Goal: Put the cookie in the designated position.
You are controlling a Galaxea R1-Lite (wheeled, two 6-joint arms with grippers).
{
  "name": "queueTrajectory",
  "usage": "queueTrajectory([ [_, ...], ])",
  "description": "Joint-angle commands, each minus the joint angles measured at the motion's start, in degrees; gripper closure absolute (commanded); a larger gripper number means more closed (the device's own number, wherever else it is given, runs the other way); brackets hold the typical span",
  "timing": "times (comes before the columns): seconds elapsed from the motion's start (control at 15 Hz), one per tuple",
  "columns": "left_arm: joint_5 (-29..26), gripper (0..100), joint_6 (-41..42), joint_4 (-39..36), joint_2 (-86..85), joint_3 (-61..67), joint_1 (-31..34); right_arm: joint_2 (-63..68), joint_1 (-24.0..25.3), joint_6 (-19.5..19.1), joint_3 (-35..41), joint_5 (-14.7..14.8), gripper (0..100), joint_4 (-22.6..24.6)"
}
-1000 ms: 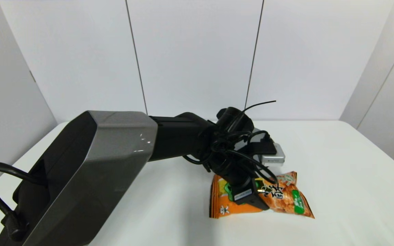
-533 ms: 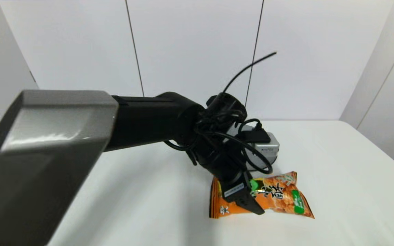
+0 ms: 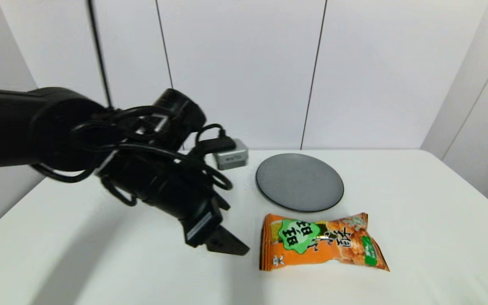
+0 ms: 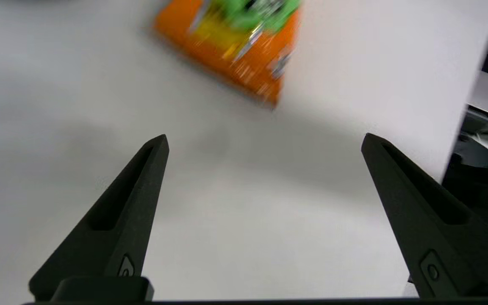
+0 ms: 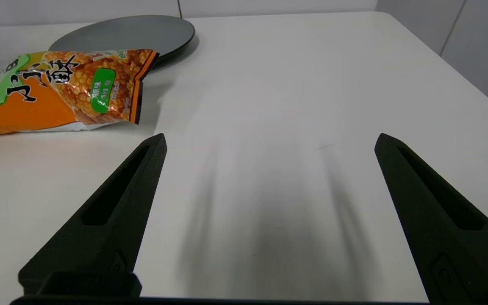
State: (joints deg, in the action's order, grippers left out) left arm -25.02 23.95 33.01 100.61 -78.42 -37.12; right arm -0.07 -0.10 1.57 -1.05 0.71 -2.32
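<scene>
Orange and shiny, the cookie (image 3: 322, 242) is a puffy snack bag with a green cloud label and black writing. It lies flat on the white table (image 3: 417, 203), near the front. Nothing holds it. Just behind the bag sits a round dark grey plate (image 3: 299, 182). One corner of the bag comes close to the plate's rim, but the bag is not on the plate.

The left gripper (image 3: 220, 243) hangs over the table beside the bag's left end, and does not touch it. In the left wrist view its two black fingers (image 4: 121, 220) stand wide apart with only bare table between them, and the bag (image 4: 235, 42) shows blurry farther off.

The right gripper (image 5: 269, 140) cannot be seen from the head view. In its own view its fingers (image 5: 108, 216) are spread wide too, low over the table, holding nothing. The bag (image 5: 57, 91) and the plate (image 5: 129, 34) lie off to one side ahead of it.

A small silver box (image 3: 231, 156) with a black cable sits on the left arm.
</scene>
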Motion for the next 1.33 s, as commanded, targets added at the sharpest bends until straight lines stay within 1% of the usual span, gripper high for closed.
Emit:
queueTrajectory([
  [0.07, 5.68, 0, -6.46, -31.34, -24.41, 31.14, 16.55, -0.01, 0.01, 0.01, -0.01, 0.0, 0, 0.03],
  [0.2, 8.4, 0, -6.82, -45.49, -31.53, 41.51, 22.18, -0.01, 0.01, 0.01, -0.01, 0.0, 0, -0.06],
  [0.33, 13.24, 0, -6.38, -55.42, -38.03, 48.8, 24.46, -0.01, 0.01, 0.01, -0.01, 0.0, 0, 0.03],
  [0.4, 16.4, 0, -6.2, -59.29, -41.81, 52.49, 24.73, -0.01, 0.01, 0.01, -0.01, 0.0, 0, -0.06],
  [0.47, 18.86, 0, -6.02, -61.58, -46.03, 55.83, 25.43, -0.01, 0.01, 0.01, -0.01, 0.0, 0, -0.06],
  [0.53, 20.09, 0, -5.41, -62.54, -50.42, 59.0, 27.19, -0.01, 0.01, 0.01, -0.01, 0.0, 0, 0.03],
  [0.6, 20.18, 0, -4.27, -62.81, -56.84, 63.74, 29.74, -0.01, 0.01, 0.01, -0.01, 0.0, 0, 0.03],
  [0.73, 20.88, 0, -4.79, -61.58, -67.74, 70.25, 32.11, -0.01, 0.01, 0.01, -0.01, 0.0, 0, -0.06],
  [0.93, 22.2, 0, -7.26, -57.71, -82.42, 77.37, 36.07, -0.01, 0.01, 0.01, -0.01, 0.0, 0, -0.06],
  [1.0, 22.11, 0, -8.13, -53.05, -88.39, 78.51, 36.24, -0.01, 0.01, 0.01, -0.01, 0.0, 0, 0.03],
  [1.13, 22.2, 0, -8.4, -39.69, -99.03, 78.51, 36.42, -0.01, 0.01, 0.01, -0.01, 0.0, 0, 0.03],
  [1.2, 22.2, 0, -8.93, -34.95, -100.87, 78.51, 36.59, -0.01, 0.01, 0.01, -0.01, 0.0, 0, 0.03],
  [1.27, 21.59, 0, -9.89, -35.39, -100.61, 78.42, 36.59, -0.01, 0.01, 0.01, -0.01, 0.0, 0, 0.03],
  [1.33, 20.88, 0, -10.77, -33.98, -100.7, 78.51, 36.59, 0.07, 0.01, 0.01, -0.01, 0.0, 0, 0.03],
])
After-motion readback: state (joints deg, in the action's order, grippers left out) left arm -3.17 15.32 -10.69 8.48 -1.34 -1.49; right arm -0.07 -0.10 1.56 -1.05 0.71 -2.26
